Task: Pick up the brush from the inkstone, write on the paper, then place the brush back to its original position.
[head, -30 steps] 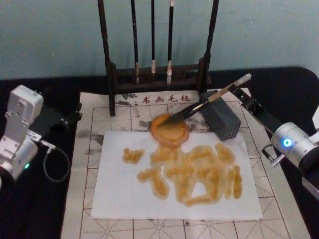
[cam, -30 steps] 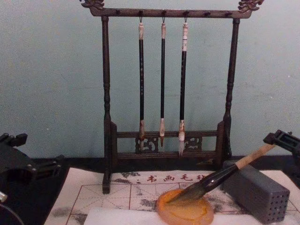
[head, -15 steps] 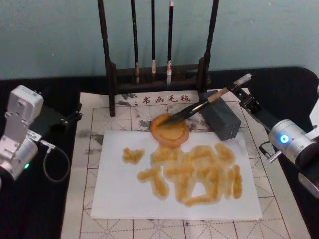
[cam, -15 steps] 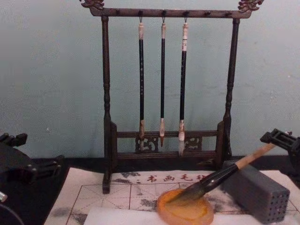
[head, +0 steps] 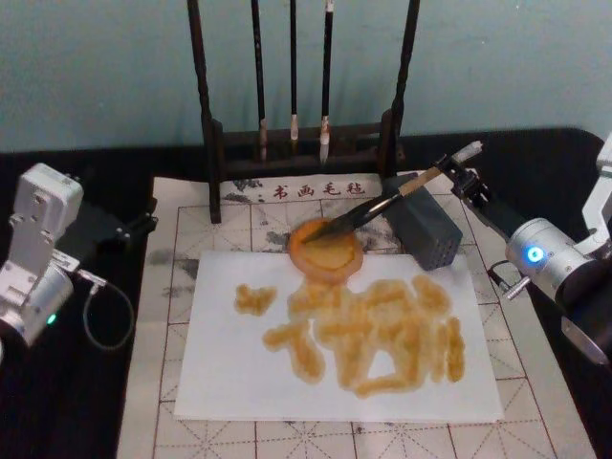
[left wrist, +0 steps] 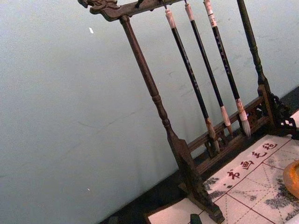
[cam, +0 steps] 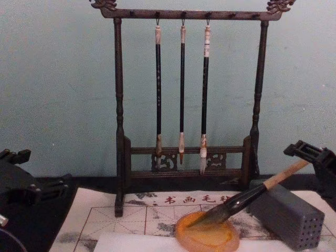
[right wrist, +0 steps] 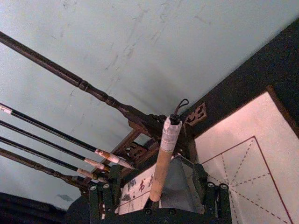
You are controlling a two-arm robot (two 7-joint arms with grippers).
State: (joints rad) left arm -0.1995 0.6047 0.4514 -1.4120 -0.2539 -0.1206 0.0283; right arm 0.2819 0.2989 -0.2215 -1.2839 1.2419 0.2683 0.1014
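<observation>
Field notes:

- **Brush position.** The brush (head: 382,204) lay at a slant. Its bristles sat in the orange inkstone (head: 325,271), its shaft was propped on the grey block (head: 426,234), and its white cap pointed up and away to the right.
- **Right gripper.** The right gripper (head: 457,177) sat at the upper handle. In the right wrist view its fingers (right wrist: 99,198) stood wide apart on either side of the tan wood, with a gap on each side, gripping nothing.
- **Left gripper.** The left gripper (head: 134,228) was parked off the mat's left edge.
- **Paper.** The paper (head: 220,363) already carried broad orange-brown strokes. We judged the writing still to come and the brush still at rest.
- **Handling, as we judged it.**
  - The brush looked light, with a stiff handle.
  - The bare wood should give good friction, while the glossy black section lower down looked slick.
  - The bristles were soft and loaded, so they would likely drip or smear.
- **Where to take hold.** We would grip the tan wood above the block, and never the tip.
- **Risk.** The propped shaft could roll off the block if nudged.
</observation>
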